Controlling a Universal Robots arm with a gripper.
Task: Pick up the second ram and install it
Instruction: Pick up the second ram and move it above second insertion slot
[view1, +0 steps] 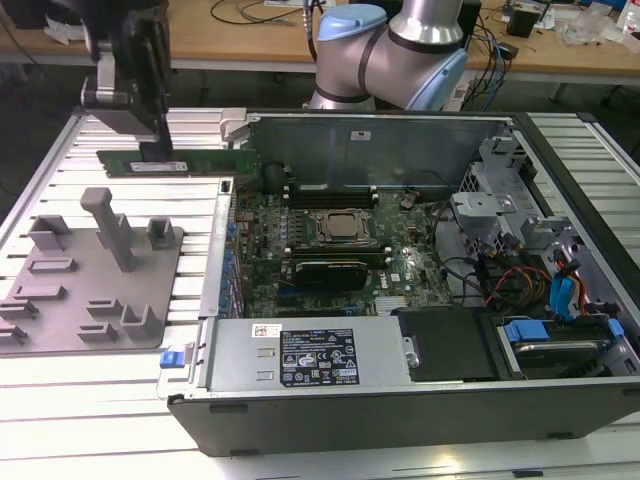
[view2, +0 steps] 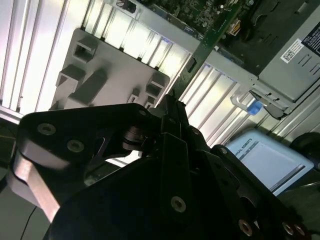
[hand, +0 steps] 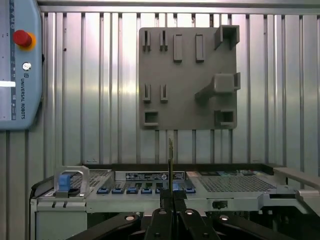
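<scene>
The claw (view1: 160, 148) is clamped on the second ram (view1: 200, 163), which hangs edge-down directly under its fingertips, clear of everything beneath. The stick's long axis runs across the claw, from the exterior view's left to its right, and its longer free end points toward the open computer case (view1: 400, 410). In the first wrist view the ram (hand: 170, 160) is seen edge-on, rising straight out between the closed fingers. The grey holder tray (view1: 60, 300) lies below the claw. The motherboard (view1: 400, 260) sits lower, off the stick's case-side end. The long dark slots (view1: 330, 195) beside the CPU socket (view1: 345, 228) look roughly parallel to the stick.
</scene>
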